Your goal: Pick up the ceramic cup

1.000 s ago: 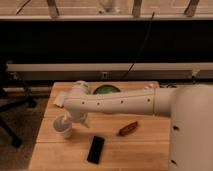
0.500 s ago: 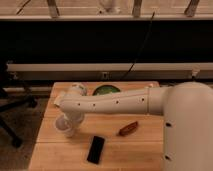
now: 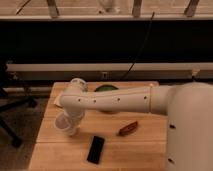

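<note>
Down at the near-left part of the wooden table (image 3: 145, 131), the gripper (image 3: 73, 122) sits at the end of the white arm (image 3: 112, 100), which reaches across from the robot's body on the right. The ceramic cup (image 3: 64, 122) is right at the gripper, on its left side and touching or all but touching it, with its round mouth turned up and toward the camera, so it looks tilted rather than upright. Whether the cup is lifted off the wood or resting on it cannot be made out, and the gripper's state cannot be told from this view either.

Since the cup lies hard against the gripper's left, the coming move likely turns on a straight rise without letting the cup roll further onto its side; its axis already leans away from vertical.

Behind the gripper and to its right, partly hidden by the arm, is the green bowl (image 3: 107, 90). To the right and a little nearer lies a small brown object (image 3: 128, 129), and nearer still a black phone-like slab (image 3: 96, 149). A flat white block (image 3: 58, 101) shows behind the gripper at the table's left edge. No brand, label or writing can be read on anything.
</note>
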You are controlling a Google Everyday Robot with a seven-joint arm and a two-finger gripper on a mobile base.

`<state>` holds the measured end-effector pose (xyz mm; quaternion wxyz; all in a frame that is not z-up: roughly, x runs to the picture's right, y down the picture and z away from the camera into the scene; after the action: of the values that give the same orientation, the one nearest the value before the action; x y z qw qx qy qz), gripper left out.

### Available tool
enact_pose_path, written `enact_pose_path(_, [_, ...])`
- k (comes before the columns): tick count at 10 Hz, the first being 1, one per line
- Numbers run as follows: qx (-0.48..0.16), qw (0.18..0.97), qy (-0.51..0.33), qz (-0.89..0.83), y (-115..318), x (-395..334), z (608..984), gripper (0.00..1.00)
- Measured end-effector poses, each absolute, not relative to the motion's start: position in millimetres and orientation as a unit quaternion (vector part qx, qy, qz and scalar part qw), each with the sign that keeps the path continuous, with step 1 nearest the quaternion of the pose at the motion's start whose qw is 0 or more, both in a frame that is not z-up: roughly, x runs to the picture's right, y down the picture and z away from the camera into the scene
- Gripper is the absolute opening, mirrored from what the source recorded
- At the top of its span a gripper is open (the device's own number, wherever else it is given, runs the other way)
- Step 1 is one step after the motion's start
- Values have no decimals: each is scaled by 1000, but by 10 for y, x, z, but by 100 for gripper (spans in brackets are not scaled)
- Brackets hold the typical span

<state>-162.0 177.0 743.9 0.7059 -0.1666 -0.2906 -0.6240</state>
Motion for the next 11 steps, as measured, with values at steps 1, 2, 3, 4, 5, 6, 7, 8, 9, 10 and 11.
enact_pose_path(1, [-166, 707, -290, -623, 1765, -1605, 7465, 0])
enact_pose_path(2, [-166, 707, -290, -623, 1751, -1599, 7459, 0])
enact_pose_path(3, [-166, 708, -290, -623, 1721, -1593, 7438, 0])
enact_pose_path(4, [-166, 707, -290, -623, 1707, -1585, 7430, 0])
enact_pose_path(5, [-165, 706, -291, -624, 1699, -1590, 7428, 0])
enact_pose_path(6, [-164, 706, -291, -624, 1687, -1589, 7426, 0])
enact_pose_path(7, [-164, 706, -291, -624, 1670, -1582, 7421, 0])
enact_pose_path(8, [-164, 706, -292, -625, 1654, -1576, 7416, 0])
enact_pose_path(9, [-163, 706, -292, -625, 1644, -1574, 7414, 0])
enact_pose_path(10, [-163, 705, -292, -625, 1638, -1571, 7413, 0])
enact_pose_path(11, [-162, 705, -292, -625, 1622, -1570, 7409, 0])
